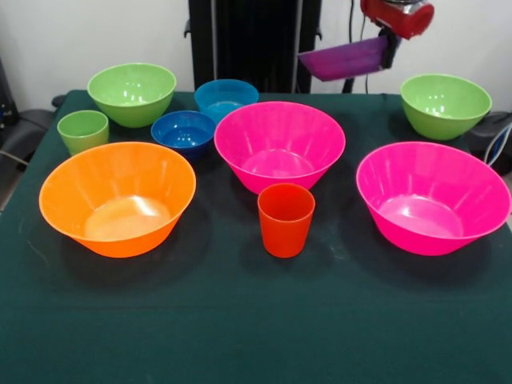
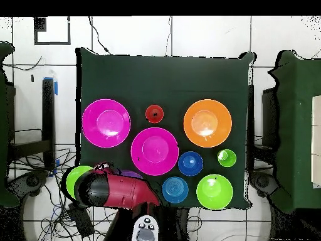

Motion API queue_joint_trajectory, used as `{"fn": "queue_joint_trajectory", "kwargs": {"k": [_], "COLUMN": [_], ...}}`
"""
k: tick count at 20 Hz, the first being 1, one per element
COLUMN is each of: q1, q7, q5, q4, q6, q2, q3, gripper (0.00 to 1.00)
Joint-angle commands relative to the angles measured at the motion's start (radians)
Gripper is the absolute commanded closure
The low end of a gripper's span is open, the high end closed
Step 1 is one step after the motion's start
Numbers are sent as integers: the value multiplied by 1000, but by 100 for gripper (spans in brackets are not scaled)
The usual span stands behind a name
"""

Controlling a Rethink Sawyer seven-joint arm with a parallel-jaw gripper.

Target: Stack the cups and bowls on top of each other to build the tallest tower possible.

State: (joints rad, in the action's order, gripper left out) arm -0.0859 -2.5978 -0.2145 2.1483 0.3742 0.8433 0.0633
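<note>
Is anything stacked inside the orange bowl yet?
No. In the front view the orange bowl is empty, showing only its bare inside.

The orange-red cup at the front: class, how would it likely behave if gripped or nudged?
The orange-red cup looks like glossy plastic, so probably light and somewhat slippery. It stands upright on its narrower base, so a high nudge might tip it. Tipped, its taper would likely make it roll in a curve.

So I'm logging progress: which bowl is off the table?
The purple bowl, tilted in the gripper; all other bowls sit on the table.
</note>
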Motion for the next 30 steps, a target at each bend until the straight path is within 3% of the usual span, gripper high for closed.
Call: {"fn": "queue_joint_trajectory", "kwargs": {"k": [1,10,21,30], "q1": [10,105,199,339], "q7": [18,136,201,281], "q5": [89,217,361,463], "q4": [10,-43,-67,-97], "q6": [167,283,253,191], "q2": [57,137,161,127], "q3": [11,12,-43,-142], "gripper": [100,100,100,100]}}
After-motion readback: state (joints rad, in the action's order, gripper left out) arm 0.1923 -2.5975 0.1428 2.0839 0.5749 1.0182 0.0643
